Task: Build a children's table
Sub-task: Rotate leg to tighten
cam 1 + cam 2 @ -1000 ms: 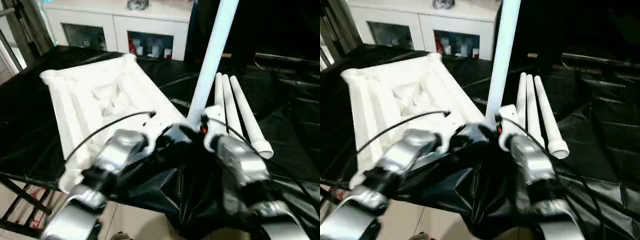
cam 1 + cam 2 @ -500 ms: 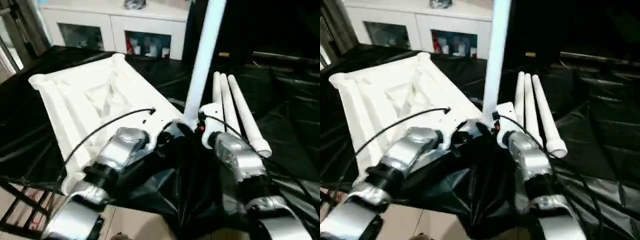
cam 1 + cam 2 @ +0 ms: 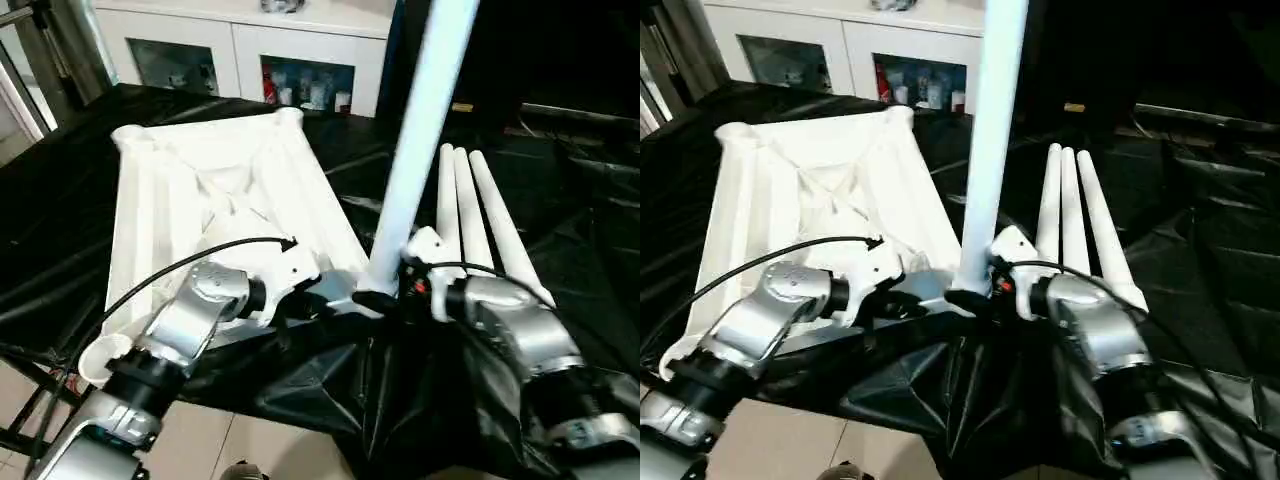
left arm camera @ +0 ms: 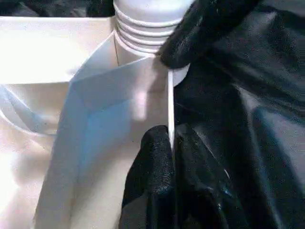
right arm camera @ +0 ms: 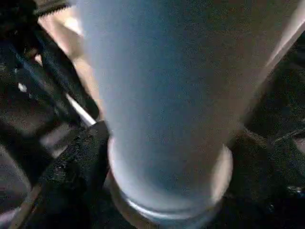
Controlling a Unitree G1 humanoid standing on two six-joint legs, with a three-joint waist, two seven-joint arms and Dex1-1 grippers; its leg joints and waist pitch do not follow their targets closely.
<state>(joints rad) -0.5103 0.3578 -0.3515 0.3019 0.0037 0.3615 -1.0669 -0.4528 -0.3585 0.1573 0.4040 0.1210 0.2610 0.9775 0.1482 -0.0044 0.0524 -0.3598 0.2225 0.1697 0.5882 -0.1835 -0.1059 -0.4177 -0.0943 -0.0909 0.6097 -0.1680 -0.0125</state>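
Leg standing in the near corner socket, tabletop upside down on the black-draped bench.

The tabletop (image 3: 215, 215) lies ribbed side up; one leg (image 3: 415, 150) stands upright in the near corner socket (image 3: 372, 297), its threaded base turns visible at the rim. Likely light, hollow, stiff plastic, smooth and a bit slippery; best gripped low by the thick end, tabletop by its thin edge wall. Left gripper (image 4: 169, 157) is pinched closed on that thin edge wall just beside the socket. Right gripper (image 3: 415, 290) sits with fingers spread around the leg's base; whether they press on it, cannot tell. Three spare legs (image 3: 475, 225) lie side by side, touching, just beyond the right arm. Behind the bench, a white cabinet (image 3: 240, 50) holds small items, too small to tell.
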